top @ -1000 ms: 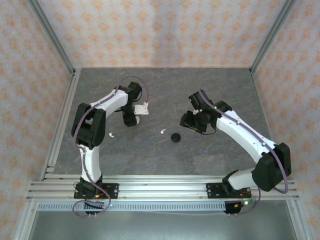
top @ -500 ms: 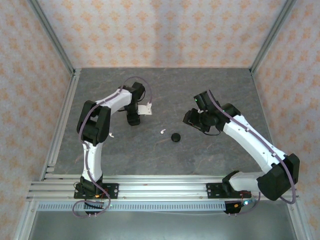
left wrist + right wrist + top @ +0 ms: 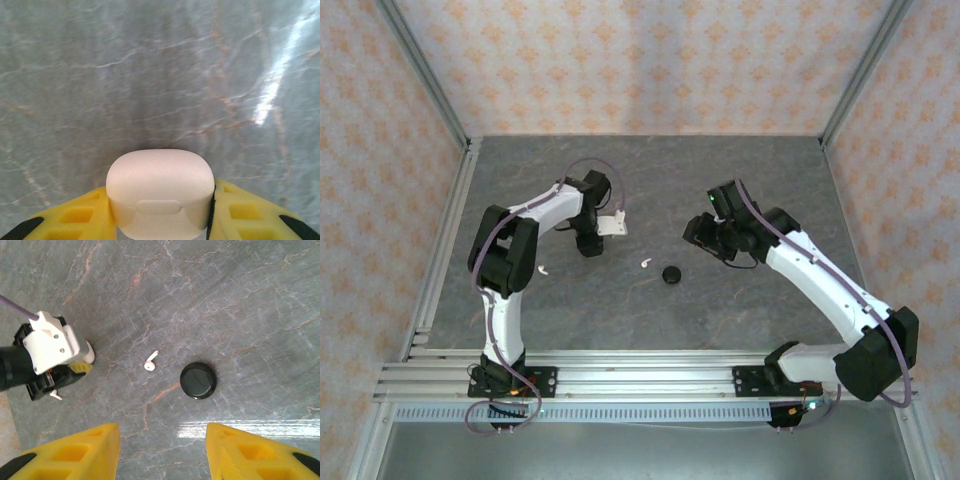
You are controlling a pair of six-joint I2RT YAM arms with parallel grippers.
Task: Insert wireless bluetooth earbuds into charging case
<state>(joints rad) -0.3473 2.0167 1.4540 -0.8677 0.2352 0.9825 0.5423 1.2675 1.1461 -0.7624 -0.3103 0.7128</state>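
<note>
While peering down from the top camera, spotted one white earbud (image 3: 646,263) lying loose in the middle of the counter (image 3: 760,180), just at 10 o'clock of the black case (image 3: 671,274) and apart from it. Spotted a second white earbud (image 3: 543,269) too, over at 8 o'clock of the left fingers (image 3: 588,243). Tiny things, short stems. Probably feather-light, hard glossy plastic, so pretty likely to skid or flick away under a sloppy pinch. Best bet imo: pinch across the bulb end, or across the stem, with just the tips, coming straight down. Not exactly fragile, but dead easy to lose.

Left fingers: yellow, moulded with square pockets, snug against both flanks of the white case (image 3: 160,192), gripping it by the look of things. Smooth matte pebble shape, rounded corners, lid seam and small thumb notch facing the wrist camera, lid down. Needs opening before loading.

Right fingers (image 3: 698,232): spread wide, holding nothing, hanging over the counter with the white earbud at 12 o'clock and the black case at 1 o'clock in the wrist view. Black case: round flat puck, slight sheen, shut. Counter: grey marbled stone look, rusty veins, shiny enough to throw glare.
</note>
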